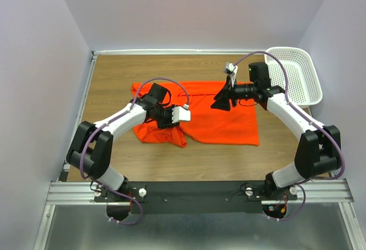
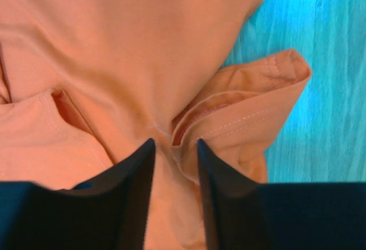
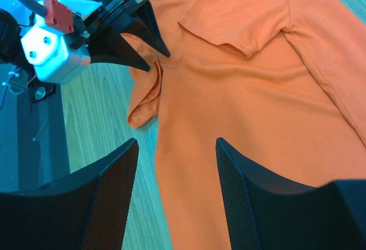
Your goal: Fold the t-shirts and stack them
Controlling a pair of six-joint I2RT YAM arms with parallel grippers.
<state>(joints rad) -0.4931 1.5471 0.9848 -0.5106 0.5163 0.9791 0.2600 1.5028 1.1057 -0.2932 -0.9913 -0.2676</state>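
Note:
The orange-red t-shirt [image 1: 223, 125] lies spread across the middle of the wooden table, its left part bunched and folded over. My left gripper [image 1: 163, 121] is down on that bunched part. In the left wrist view its jaws [image 2: 174, 147] stand narrowly apart with gathered shirt fabric [image 2: 143, 44] between them, beside a folded sleeve hem [image 2: 257, 107]. My right gripper [image 1: 220, 104] hovers over the shirt's upper middle. In the right wrist view it [image 3: 177, 147] is open and empty above the fabric [image 3: 257, 90], and the left gripper [image 3: 155, 58] shows with its tips on the shirt.
A white perforated basket [image 1: 297, 75] stands at the back right corner. Bare wood [image 1: 114, 78] shows to the left of and behind the shirt. Grey walls enclose the table on three sides.

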